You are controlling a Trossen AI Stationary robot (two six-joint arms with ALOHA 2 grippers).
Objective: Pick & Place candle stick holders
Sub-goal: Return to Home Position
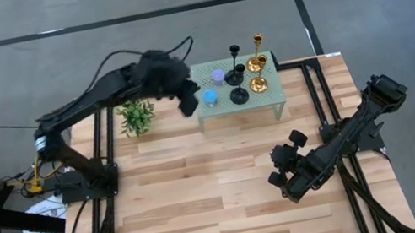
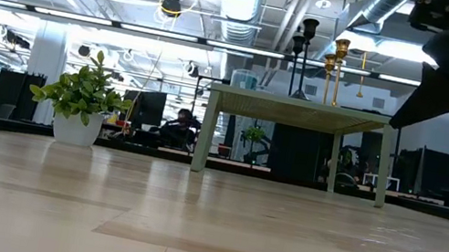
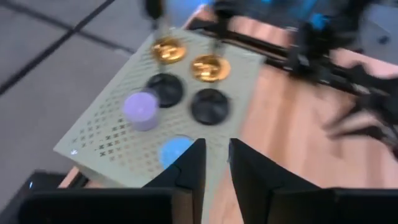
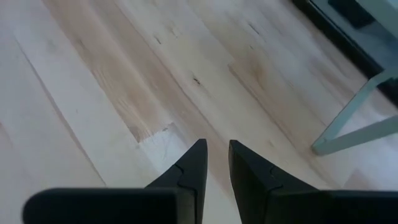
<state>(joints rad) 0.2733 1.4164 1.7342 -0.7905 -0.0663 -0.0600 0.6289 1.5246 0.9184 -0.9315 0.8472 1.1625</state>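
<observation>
**Shelf at risk**

A green potted plant (image 1: 136, 116) stands near the left gripper (image 1: 188, 104), which is empty, its fingers nearly pressed together, above the left edge of the pale green perforated shelf (image 1: 275, 94). Retreating low could clip the plant or the round blue candle (image 1: 210, 96). A jolted shelf would likely topple the four slim black and gold candle stick holders (image 1: 239, 95) on it. The right gripper (image 1: 280, 179), likewise nearly closed, waits over the wooden counter (image 1: 207, 211).
</observation>
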